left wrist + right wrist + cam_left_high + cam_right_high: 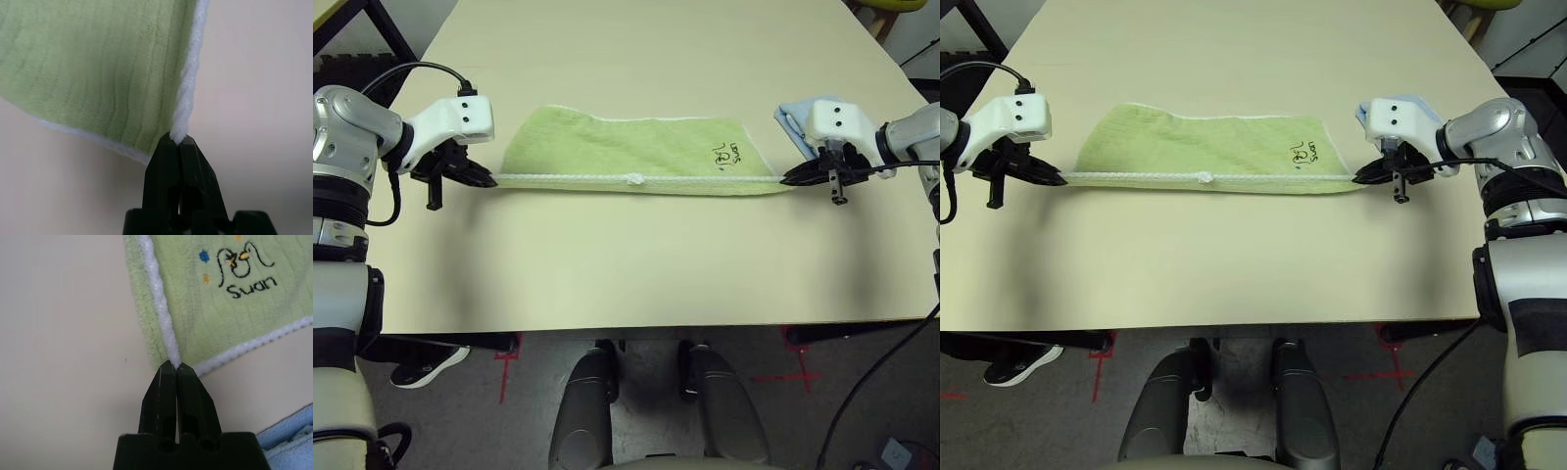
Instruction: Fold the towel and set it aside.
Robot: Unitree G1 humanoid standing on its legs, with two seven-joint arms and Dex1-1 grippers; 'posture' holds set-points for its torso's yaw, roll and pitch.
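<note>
The light green towel (626, 152) is stretched across the middle of the table, folded over, its white stitched near edge pulled taut between my two grippers. A small black embroidered mark (729, 153) sits near its right end. My left gripper (489, 179) is shut on the towel's near left corner (179, 133). My right gripper (789, 179) is shut on the near right corner (172, 360). In both wrist views the black fingers pinch the white edging.
A light blue folded cloth (798, 116) lies on the table just behind my right gripper. The beige table (626, 264) has open room in front of and behind the towel. A shoe (426, 367) stands on the floor at the left.
</note>
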